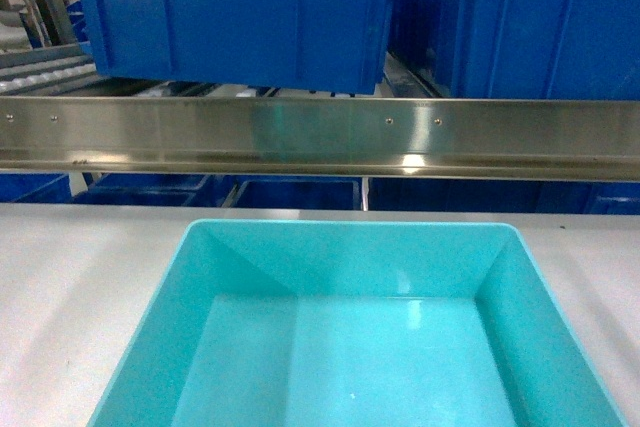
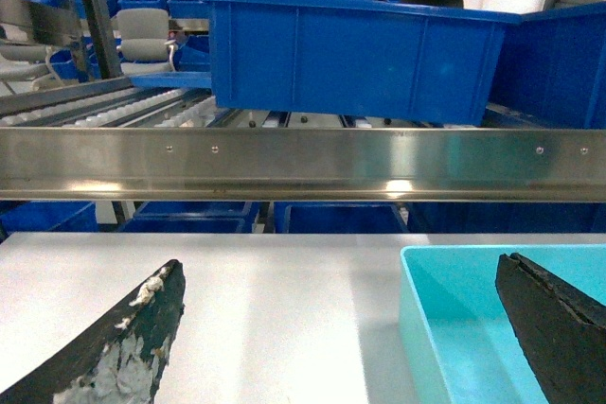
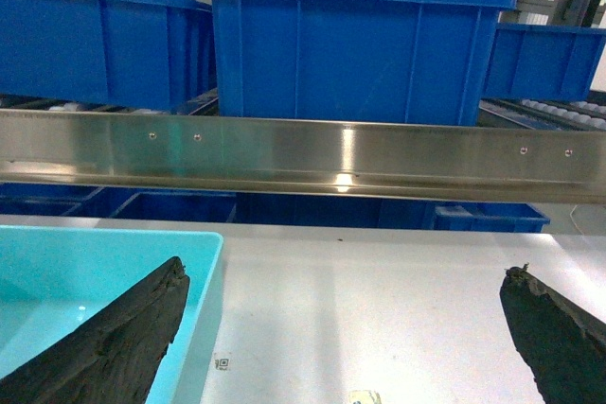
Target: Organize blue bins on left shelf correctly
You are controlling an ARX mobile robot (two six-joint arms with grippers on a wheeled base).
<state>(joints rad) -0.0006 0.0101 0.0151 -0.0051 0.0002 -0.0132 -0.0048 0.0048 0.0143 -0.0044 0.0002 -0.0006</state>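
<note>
An empty light turquoise blue bin sits on the white table just in front of the left shelf's steel front rail. No gripper shows in the head view. In the left wrist view my left gripper is open and straddles the bin's left wall, one finger over the table and the other over the bin's inside. In the right wrist view my right gripper is open and straddles the bin's right wall, its left finger over the bin's inside. Neither holds anything.
Two large dark royal-blue ribbed bins stand on the shelf behind the rail, with roller tracks to their left. More dark blue bins sit below the rail. A small code sticker lies on the table.
</note>
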